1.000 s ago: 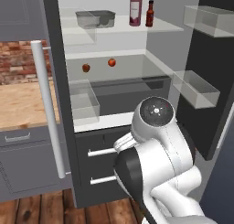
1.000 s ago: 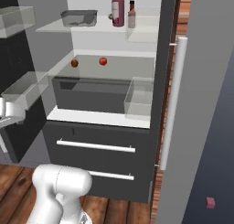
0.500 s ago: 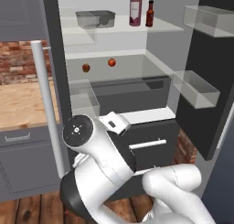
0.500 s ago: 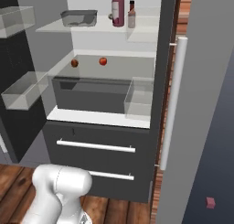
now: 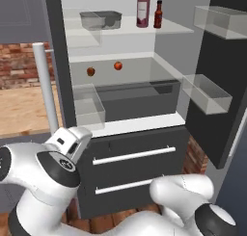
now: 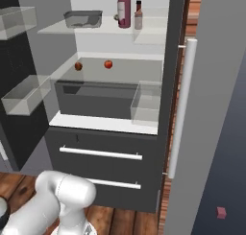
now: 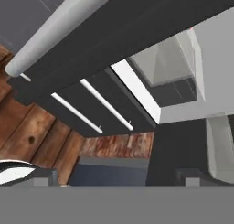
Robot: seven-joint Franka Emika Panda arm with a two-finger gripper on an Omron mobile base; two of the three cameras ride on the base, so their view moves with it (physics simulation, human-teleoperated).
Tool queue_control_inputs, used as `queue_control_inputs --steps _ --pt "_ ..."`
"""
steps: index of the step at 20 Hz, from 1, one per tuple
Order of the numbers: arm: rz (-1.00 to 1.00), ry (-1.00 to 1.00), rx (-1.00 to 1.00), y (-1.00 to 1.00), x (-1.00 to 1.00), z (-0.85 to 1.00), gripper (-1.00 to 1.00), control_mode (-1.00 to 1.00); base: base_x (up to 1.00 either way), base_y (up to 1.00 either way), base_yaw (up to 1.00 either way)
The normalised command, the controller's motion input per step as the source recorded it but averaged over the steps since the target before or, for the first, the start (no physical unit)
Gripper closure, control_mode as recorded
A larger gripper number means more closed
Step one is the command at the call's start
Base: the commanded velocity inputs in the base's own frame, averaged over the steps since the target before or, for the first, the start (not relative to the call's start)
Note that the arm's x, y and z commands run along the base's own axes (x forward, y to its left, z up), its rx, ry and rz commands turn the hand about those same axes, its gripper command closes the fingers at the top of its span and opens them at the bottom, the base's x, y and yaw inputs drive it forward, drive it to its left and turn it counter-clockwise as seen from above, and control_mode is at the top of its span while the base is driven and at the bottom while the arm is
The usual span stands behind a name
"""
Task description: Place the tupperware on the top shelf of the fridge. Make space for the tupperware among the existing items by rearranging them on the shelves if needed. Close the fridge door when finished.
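- Nearest the cameras, the white arm [image 5: 53, 182] is folded low in front of the fridge [image 5: 140, 163]. Its hand sits before the left side of the lower drawers [image 5: 135, 155].
- The gripper [image 7: 119, 175] has its two dark tips spread wide apart with nothing between them; it looks down along the white bar handle [image 7: 59, 29] and the drawers.
- Beyond the drawers, both doors stand open. The fridge door [image 5: 226, 85] with its clear bins is swung out on the right of the left base view.
- Further in, two small red fruits [image 5: 117, 65] lie on the middle shelf, near its back edge.
- Farthest back, on the top shelf [image 5: 159, 30], the tupperware [image 5: 100, 19] rests toward the left end. The pinkish-red bottle [image 5: 143, 9] and the small sauce bottle [image 5: 157, 14] stand just beside each other toward the right end, apart from the tupperware.
- By that layout, placing looks done and the door-closing step is in hand. The next move likely calls for getting the hand behind an open door and pushing it shut.
- The gripper's tips are barely visible at the bottom edge of the hand view. What the tupperware contains cannot be made out.
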Motion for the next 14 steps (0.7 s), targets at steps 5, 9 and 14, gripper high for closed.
queue_control_inputs --steps 5,9,14 --pt "0.0 0.0 -0.18 0.49 0.41 -0.25 -1.0 -1.0 0.0 0.0 0.0" --pt "0.0 0.0 -0.17 0.43 0.38 -0.31 -1.0 -1.0 0.0 0.0 0.0" --pt "0.0 0.0 -0.14 0.31 0.37 -0.42 -1.0 -1.0 0.0 0.0 0.0"
